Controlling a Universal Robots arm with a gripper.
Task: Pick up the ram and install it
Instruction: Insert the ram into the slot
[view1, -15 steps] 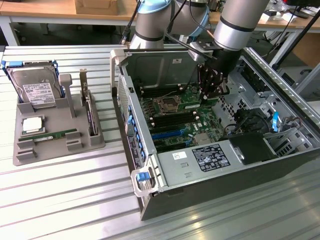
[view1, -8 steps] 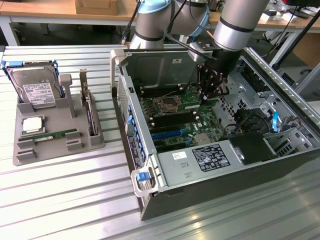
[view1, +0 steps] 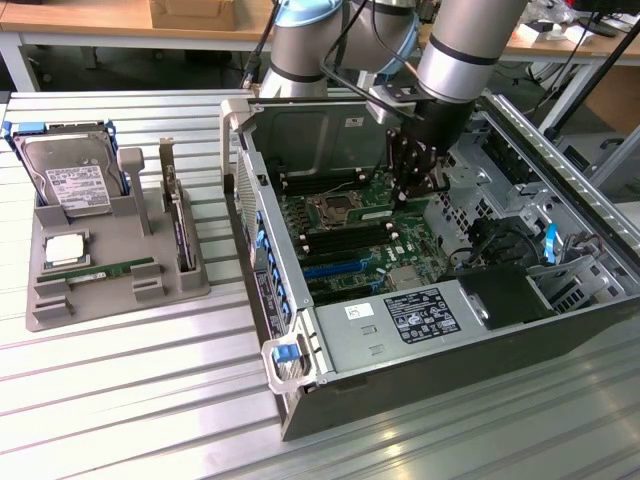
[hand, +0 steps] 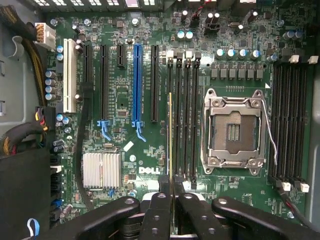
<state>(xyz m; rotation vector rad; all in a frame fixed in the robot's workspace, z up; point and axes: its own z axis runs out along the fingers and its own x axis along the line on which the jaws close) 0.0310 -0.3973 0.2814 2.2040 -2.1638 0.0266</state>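
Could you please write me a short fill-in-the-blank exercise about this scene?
The gripper grips the long, thin green ram stick with its jaws ___.
That stick lines up with black memory slots beside the ___ silver CPU socket.
The square silver CPU chip lies in the ___ plastic tray.
Missing words: shut; empty; grey.

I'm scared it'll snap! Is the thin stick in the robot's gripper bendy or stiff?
Probably stiff: the ram runs dead straight from the gripper. Likely light: edge-on it looks very thin. Probably fragile if twisted, being so slim.
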